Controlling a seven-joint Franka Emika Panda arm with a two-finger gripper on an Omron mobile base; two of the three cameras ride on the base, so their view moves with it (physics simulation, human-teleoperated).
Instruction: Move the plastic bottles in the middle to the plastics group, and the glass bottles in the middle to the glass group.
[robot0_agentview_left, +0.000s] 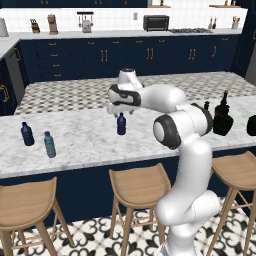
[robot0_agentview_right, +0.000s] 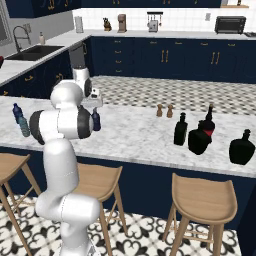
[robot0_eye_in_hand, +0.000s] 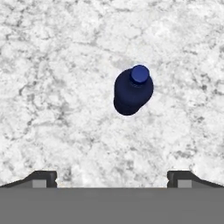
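Tool hovers wide open above upright navy-blue bottle.

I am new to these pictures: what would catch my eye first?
The big white arm bends over the marble counter, its open gripper poised above a small navy-blue bottle standing alone. On the right stands a cluster of glossy black bottles; on the left, two small bottles.

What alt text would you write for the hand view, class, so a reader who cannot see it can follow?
Seen from directly above, a small slim navy-blue plastic bottle with a blue cap stands upright on a white-and-grey marbled countertop. The two dark fingers of the open gripper sit wide apart at the bottom, not touching the bottle.
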